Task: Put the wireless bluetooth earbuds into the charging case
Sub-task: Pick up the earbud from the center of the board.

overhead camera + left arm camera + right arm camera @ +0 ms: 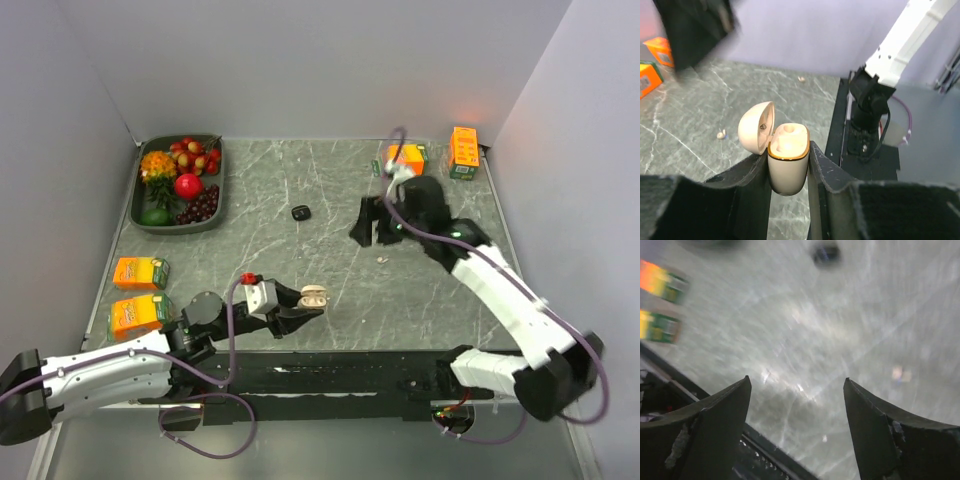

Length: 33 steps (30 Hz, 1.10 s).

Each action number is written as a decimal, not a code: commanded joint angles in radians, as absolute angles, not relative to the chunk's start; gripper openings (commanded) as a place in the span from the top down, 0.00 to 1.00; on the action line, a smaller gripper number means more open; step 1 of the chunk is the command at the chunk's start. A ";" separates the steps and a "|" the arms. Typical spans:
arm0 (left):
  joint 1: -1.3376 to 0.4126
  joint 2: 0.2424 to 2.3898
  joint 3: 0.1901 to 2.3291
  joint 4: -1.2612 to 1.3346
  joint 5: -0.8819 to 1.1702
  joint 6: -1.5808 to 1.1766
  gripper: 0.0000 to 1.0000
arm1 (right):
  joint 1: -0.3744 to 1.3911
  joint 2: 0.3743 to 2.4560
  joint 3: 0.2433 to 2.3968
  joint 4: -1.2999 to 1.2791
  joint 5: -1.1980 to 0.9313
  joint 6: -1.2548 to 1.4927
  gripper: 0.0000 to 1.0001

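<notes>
We see a grey marbled table (300,170) with a dark tray (158,143) of fruit in its far left corner. Two orange juice cartons (140,272) sit at its left edge and two more (463,152) at the far right.

The right gripper (797,385) hangs over bare stone mid-table, its fingers spread wide with nothing between them. The left gripper (788,160) sits near the front edge, its fingers clamped on the sides of the white charging case (787,165). The case stands upright with its lid (756,127) hinged open, and no bud sits inside.

Beyond the case, a nearer white earbud (721,134) and a farther white earbud (801,78) lie loose on the stone. A small black object (301,212) rests mid-table, too small for us to identify.
</notes>
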<state>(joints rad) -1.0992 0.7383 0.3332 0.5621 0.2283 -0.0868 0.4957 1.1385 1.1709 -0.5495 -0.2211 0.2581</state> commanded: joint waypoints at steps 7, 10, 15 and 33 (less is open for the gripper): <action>-1.101 0.606 0.267 0.683 0.078 -0.178 0.99 | 0.491 1.311 0.986 -0.560 0.066 0.431 0.39; -1.104 0.581 0.262 0.661 0.068 -0.179 0.99 | 0.491 1.364 0.985 -0.545 0.147 0.397 0.38; -1.109 0.557 0.262 0.660 0.040 -0.190 0.99 | 0.491 1.492 1.026 -0.514 0.241 0.359 0.51; -1.163 0.520 0.278 0.588 0.003 -0.156 0.99 | 0.502 1.749 1.166 -0.549 0.318 0.345 0.53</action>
